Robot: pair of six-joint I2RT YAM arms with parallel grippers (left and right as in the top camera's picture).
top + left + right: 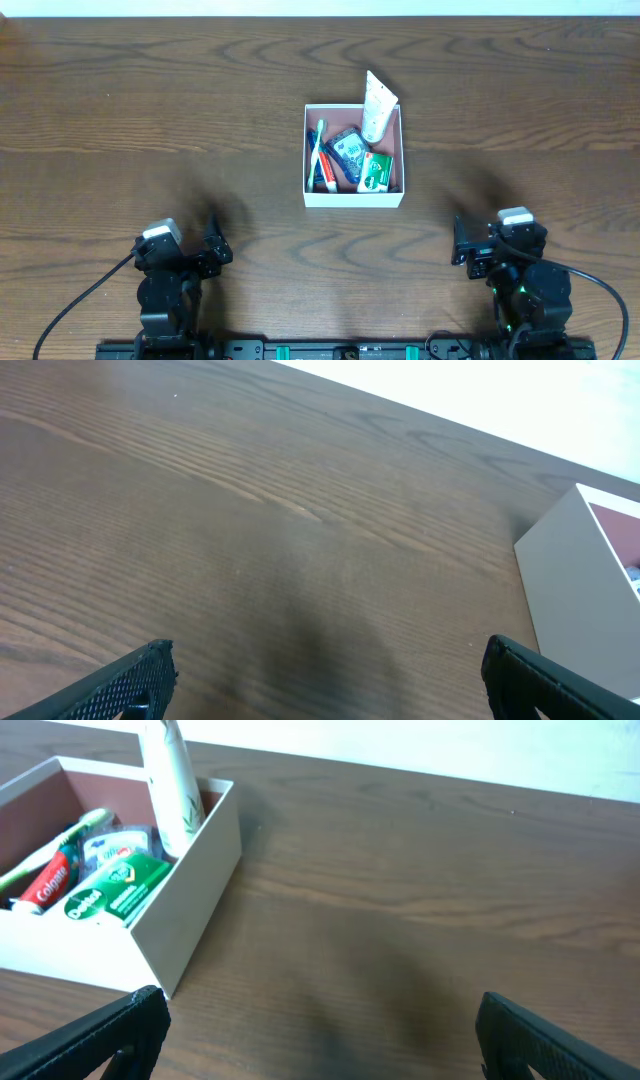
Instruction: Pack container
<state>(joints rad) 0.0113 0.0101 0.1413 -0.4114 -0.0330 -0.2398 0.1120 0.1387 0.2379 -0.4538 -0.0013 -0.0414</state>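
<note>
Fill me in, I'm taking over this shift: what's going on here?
Nothing is being handled right now. The left hand and right hand both sit open near the front edge of the table, apart from the container. It holds toiletries, including a green box and a white tube leaning out over its far wall.

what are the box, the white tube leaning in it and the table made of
The container: likely cardboard, matte white; thin flat walls, crisp corners, dull pinkish-brown inside. The white tube: probably soft plastic, smooth with slight sheen. The table: wood or wood-look laminate, brown grain, matte.
</note>
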